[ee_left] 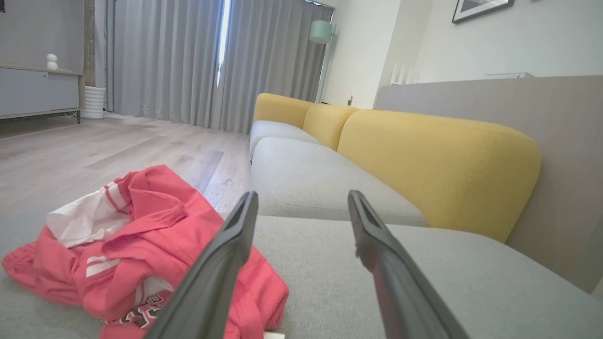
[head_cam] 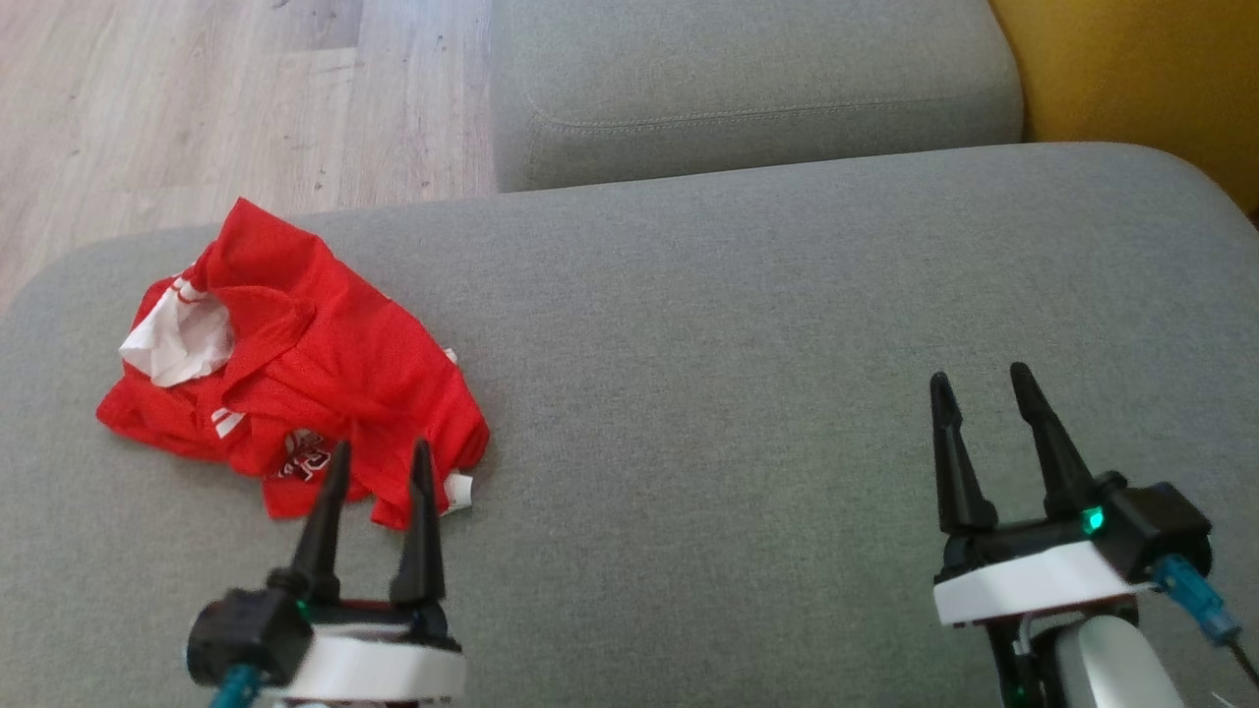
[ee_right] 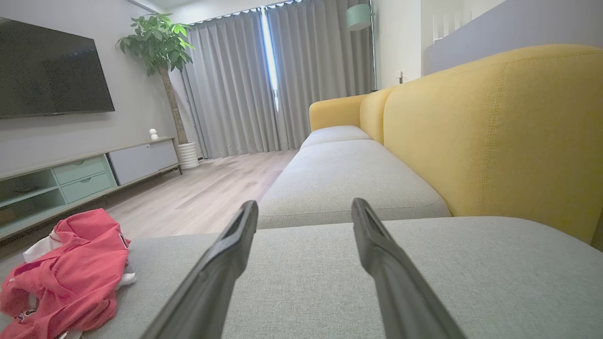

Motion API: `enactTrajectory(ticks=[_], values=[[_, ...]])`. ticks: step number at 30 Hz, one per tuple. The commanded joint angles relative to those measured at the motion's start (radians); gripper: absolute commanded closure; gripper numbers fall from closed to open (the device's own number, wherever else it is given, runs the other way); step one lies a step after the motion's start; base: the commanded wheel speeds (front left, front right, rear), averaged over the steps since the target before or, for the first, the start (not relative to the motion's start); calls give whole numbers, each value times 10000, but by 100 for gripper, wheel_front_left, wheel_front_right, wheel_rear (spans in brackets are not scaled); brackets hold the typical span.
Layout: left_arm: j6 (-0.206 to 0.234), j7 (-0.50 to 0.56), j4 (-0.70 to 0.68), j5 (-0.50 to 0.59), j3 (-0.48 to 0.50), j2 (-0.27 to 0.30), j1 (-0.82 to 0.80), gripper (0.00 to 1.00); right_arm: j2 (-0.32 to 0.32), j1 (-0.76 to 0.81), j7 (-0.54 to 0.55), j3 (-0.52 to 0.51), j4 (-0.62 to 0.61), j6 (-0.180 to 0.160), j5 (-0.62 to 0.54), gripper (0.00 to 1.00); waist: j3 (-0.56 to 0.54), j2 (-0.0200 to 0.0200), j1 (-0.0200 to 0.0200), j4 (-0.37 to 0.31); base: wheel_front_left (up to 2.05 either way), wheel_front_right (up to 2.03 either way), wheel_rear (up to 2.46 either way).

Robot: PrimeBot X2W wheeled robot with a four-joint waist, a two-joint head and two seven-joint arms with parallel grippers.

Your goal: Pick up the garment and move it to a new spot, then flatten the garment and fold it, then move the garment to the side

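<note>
Garment (head_cam: 295, 374): a red shirt with white trim, crumpled at the left end of the grey sofa seat (head_cam: 738, 295). The left pincer (head_cam: 382, 447) hovers at its near edge with fingers apart; whether the tips touch the cloth I cannot tell. The right pincer (head_cam: 981, 374), also spread and empty, hangs well apart, with bare cushion between it and the shirt. Beyond are a second grey cushion (head_cam: 748, 88), the yellow backrest (head_cam: 1131, 69) at right, and the wood floor (head_cam: 197, 98) past the shirt.

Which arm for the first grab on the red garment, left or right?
Left, probably. The left gripper is open at the near edge of the crumpled red garment; the right gripper, also open, sits far to the side over bare sofa cushion.
</note>
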Motion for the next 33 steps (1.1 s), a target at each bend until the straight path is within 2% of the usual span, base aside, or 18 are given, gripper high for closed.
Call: enactTrajectory(ticks=[1,9,24,28,33], values=[[-123,-182,-135,463,284,-87,-237,0,-79,-253,-210,298,-259,-7,-326,0,-19,0,1,-9,0,0,0],[-321,-371,157,1329,371,-184,-280,0,-83,-239,-398,491,-144,-7,-1054,0,-42,0,1,-34,0,0,0],[-251,-371,131,1051,362,-203,-328,0,-83,-265,-398,516,-3,-7,-994,0,-91,0,1,34,0,0,0],[-154,-371,175,1023,450,-203,-289,0,-83,-277,-398,714,54,-7,-1003,0,-156,0,1,193,0,0,0],[-14,-371,171,1010,693,-203,-261,0,-83,-205,-398,1183,113,-7,-876,0,-272,0,1,744,0,0,0]])
